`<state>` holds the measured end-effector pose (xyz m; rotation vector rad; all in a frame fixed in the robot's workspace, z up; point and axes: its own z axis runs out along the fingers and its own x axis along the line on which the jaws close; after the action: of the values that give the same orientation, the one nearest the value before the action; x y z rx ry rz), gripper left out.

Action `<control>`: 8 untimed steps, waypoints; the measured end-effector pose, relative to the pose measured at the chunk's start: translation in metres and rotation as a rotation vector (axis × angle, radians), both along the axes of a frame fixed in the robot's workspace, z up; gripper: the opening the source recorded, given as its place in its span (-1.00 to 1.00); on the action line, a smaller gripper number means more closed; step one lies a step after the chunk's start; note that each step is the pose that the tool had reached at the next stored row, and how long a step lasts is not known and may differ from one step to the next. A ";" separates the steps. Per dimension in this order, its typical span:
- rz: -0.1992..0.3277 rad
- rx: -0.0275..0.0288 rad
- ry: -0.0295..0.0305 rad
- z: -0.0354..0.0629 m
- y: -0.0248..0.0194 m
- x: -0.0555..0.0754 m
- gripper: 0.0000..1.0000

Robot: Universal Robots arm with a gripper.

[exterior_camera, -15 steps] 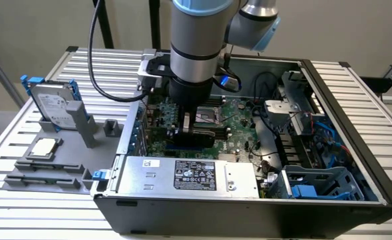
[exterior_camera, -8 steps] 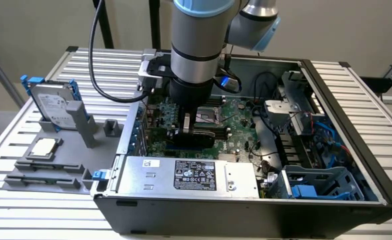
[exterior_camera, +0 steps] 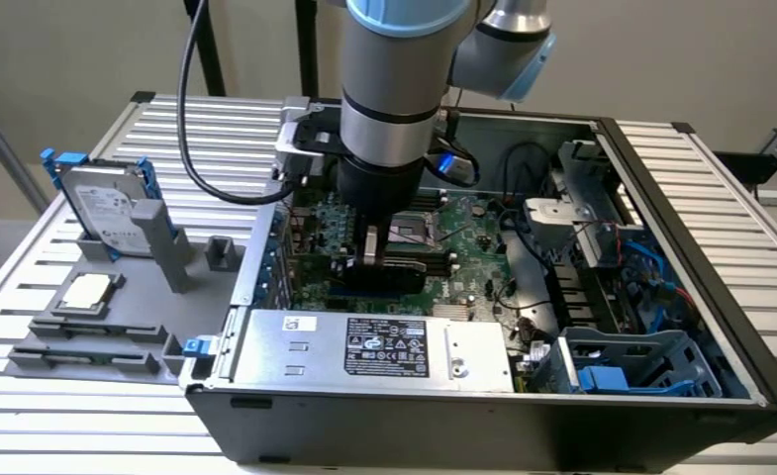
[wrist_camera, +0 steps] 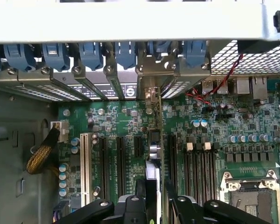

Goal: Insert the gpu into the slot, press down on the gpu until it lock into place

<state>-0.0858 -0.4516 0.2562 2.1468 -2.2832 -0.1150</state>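
So, exterior view: the arm hung from above into the open computer case [exterior_camera: 494, 426]. A silver power box [exterior_camera: 375, 346] lay along the near wall. A hard drive [exterior_camera: 104, 208] stood on the table [exterior_camera: 45, 416] at the exterior view's left, well apart from the case.
Wrist view: the green board [wrist_camera: 121, 121] was seen up close. A row of blue clips [wrist_camera: 91, 53] ran along the back wall. A white strip [wrist_camera: 86, 161] had black strips [wrist_camera: 105, 158] beside it, and a square silver socket [wrist_camera: 252, 198] sat off to one side.
Gripper [exterior_camera: 377, 259]: its fingers [wrist_camera: 140, 205] were pinched tight on the gpu [exterior_camera: 391, 277], one on each flat side.
Gpu look: it was thin, flat and dark. In the wrist view it was edge-on, a skinny line going from the fingers to the metal back wall. In the exterior view it was a black card standing up under the gripper.
Gpu place: it was over the middle of the board, between the black strips and the memory rows [wrist_camera: 200, 163], and low down near the board.
Hard to tell: the slot was hidden under the card and the fingers. Whether the card sat in it, or had locked, could not be told.
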 end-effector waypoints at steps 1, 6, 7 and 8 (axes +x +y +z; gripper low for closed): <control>0.000 0.0005 0.0005 -0.0011 -0.0002 0.000 -0.47; 0.000 0.0005 0.0057 -0.0040 -0.0009 0.001 -0.47; 0.000 0.0003 0.0066 -0.0040 -0.0009 0.001 -0.47; 0.000 0.0004 0.0075 -0.0040 -0.0009 0.001 -0.47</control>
<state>-0.0847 -0.4525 0.2522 2.1428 -2.2793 -0.1234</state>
